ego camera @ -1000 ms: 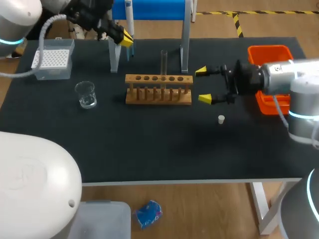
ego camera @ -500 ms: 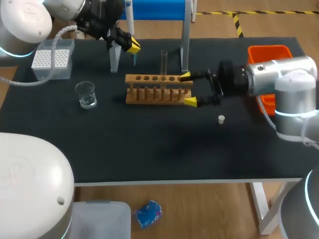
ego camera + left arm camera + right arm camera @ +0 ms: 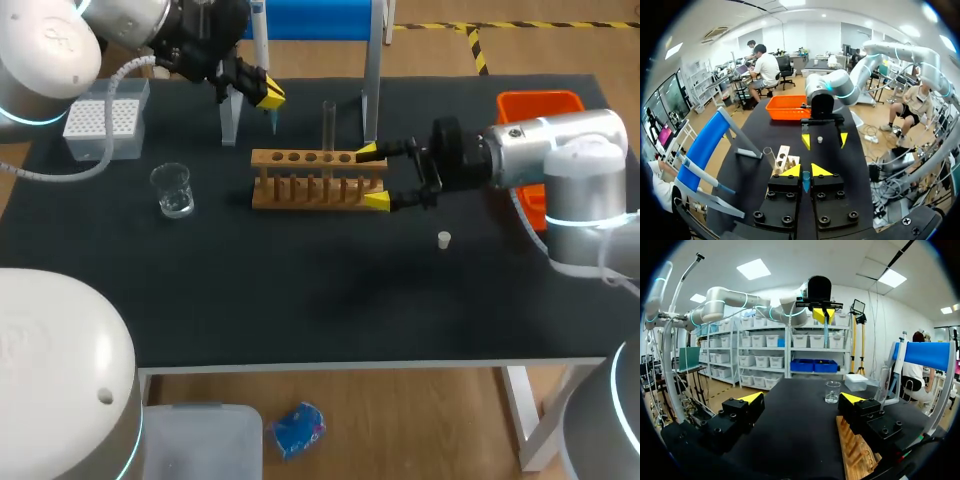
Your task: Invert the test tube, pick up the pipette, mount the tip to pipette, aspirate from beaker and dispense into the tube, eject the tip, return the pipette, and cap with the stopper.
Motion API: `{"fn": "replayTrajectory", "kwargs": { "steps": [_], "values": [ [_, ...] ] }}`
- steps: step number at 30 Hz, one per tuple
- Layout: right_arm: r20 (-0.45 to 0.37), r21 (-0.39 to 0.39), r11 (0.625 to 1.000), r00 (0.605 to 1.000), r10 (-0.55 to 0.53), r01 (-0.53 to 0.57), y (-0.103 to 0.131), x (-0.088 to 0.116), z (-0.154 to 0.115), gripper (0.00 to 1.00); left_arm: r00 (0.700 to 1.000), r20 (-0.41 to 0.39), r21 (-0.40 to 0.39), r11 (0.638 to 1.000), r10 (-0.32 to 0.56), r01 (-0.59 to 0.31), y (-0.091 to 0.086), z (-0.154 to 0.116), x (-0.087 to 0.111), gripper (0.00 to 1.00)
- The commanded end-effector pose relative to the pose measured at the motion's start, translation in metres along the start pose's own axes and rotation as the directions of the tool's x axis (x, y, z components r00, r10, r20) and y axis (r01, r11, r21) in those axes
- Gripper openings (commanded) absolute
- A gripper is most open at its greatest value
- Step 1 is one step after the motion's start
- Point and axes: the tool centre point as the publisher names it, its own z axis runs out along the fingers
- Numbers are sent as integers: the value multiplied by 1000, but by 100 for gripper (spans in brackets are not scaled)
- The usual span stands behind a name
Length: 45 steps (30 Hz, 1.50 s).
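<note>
One test tube [image 3: 328, 125], clear glass, stands upright in the wooden rack [image 3: 318, 190], a bit R of the rack's middle. Its long axis is vertical, and in the left wrist view its rim looks to face up. One rack, long axis running L–R across the table [image 3: 300, 300], w/ a single row of holes.

My right gripper [image 3: 372, 177] is at the rack's R end, fingers spread wide, gripping nothing. One yellow tip is by the rack's far edge, the other by its near edge; can't tell if either touches the wood.

One stopper [image 3: 444, 238], small & white, lies on the table near that gripper, toward the front edge, apart from the rack. One beaker [image 3: 173, 188], clear & upright, is L of the rack, apart from it. One tip box [image 3: 105, 122] sits behind the beaker at far L.

One pipette [image 3: 259, 35] hangs on the blue-topped stand [image 3: 371, 90] behind the rack, long axis approx. vertical, blue end lowest. My left gripper [image 3: 265, 93] is beside it, by the stand's L leg. Its fingers are clamped on a slim blue piece [image 3: 272, 120] that points down at the table; can't tell what it is.

One orange bin [image 3: 540, 100] at far R, partly behind my right arm.
</note>
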Motion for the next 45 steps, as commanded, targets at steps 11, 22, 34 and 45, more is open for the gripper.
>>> {"fn": "replayTrajectory", "kwargs": {
  "steps": [11, 22, 34, 45],
  "values": [
    [-1, 0, 1000, 1000, 0, 0, 0, 0, 0, 100, 999, -53, -28, 1000, -1, 0, -30, 40, 8, 0],
    [-1, 0, 1000, 1000, 0, 0, 0, 0, 0, 100, 998, -54, -45, 999, -21, 19, -43, 80, 28, 0],
    [-1, 0, 1000, 1000, 0, 0, 0, 0, 0, 100, 998, -42, 5, 999, -39, 39, -35, 93, 42, 0],
    [-1, 0, 1000, 1000, 0, 0, 0, 0, 0, 100, 998, -43, 19, 999, -47, 48, -34, 90, 44, 0]
  ]
}}
